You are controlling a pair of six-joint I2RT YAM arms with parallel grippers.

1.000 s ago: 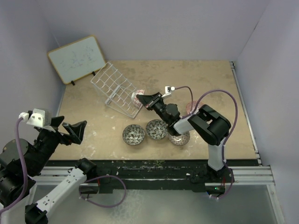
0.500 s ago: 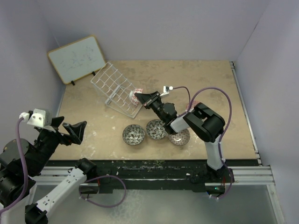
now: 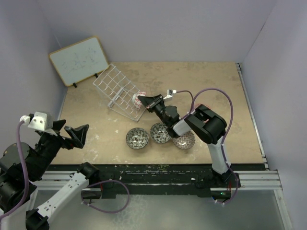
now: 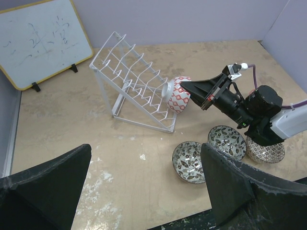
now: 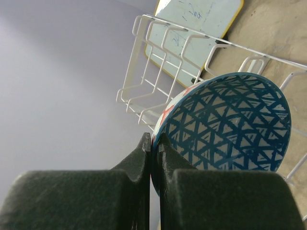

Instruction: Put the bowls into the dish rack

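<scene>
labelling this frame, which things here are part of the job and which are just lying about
Job: rack, blue bowl in right gripper, left bowl, middle bowl, right bowl.
Lying about: whiteboard.

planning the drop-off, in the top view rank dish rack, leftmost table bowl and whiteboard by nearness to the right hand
1. dish rack, just left of the right hand and its held bowl.
2. leftmost table bowl, below it in the view.
3. whiteboard, back left corner.
</scene>
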